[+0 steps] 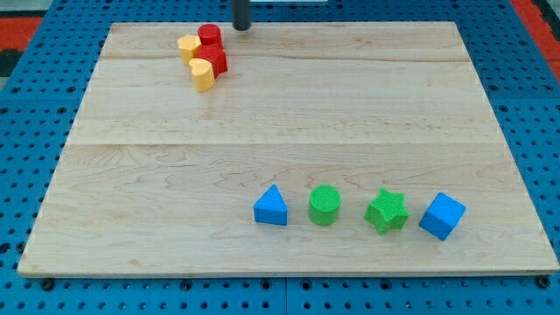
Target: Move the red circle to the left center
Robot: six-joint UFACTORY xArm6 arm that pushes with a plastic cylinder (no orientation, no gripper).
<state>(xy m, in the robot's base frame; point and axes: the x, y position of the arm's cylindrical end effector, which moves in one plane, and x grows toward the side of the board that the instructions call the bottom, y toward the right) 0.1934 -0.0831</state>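
Note:
The red circle (pixel 209 36) stands near the view's top, left of middle, on the wooden board (pixel 289 114). It touches a cluster: a yellow block (pixel 189 45) at its left, a second red block (pixel 213 59) below it, and a yellow heart-like block (pixel 203 75) lowest. My tip (pixel 241 26) is a dark rod end at the view's top edge, just right of the red circle and apart from it.
A row stands near the view's bottom: a blue triangle (pixel 271 206), a green circle (pixel 325 205), a green star (pixel 386 211) and a blue cube (pixel 442 215). Blue pegboard surrounds the board.

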